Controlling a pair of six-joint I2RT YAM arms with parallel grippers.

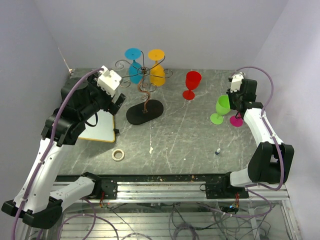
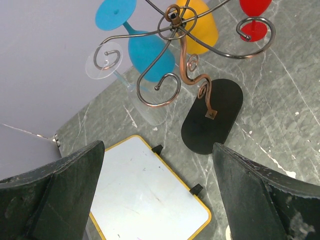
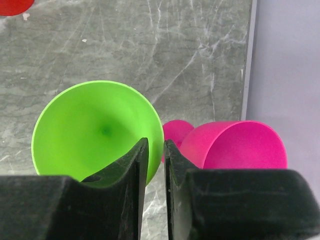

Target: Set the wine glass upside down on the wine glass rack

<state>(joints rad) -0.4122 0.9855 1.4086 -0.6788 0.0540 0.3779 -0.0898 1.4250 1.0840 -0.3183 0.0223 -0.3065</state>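
At right, green wine glass [image 3: 95,130] upright, mouth up, rim between right gripper's [image 3: 156,150] closing fingers; left gripper [image 2: 159,147] agape.

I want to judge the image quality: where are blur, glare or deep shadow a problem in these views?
Top view: even light, soft shadows. Left wrist view: the clear glass almost vanishes against the wall. Right wrist view: the right end effector is nearly black, detail lost; the green glass is evenly lit.

place: robot lab | cues: aluminium rail [image 1: 170,187], loose cables [image 1: 180,220], plain booth walls [image 1: 200,30]
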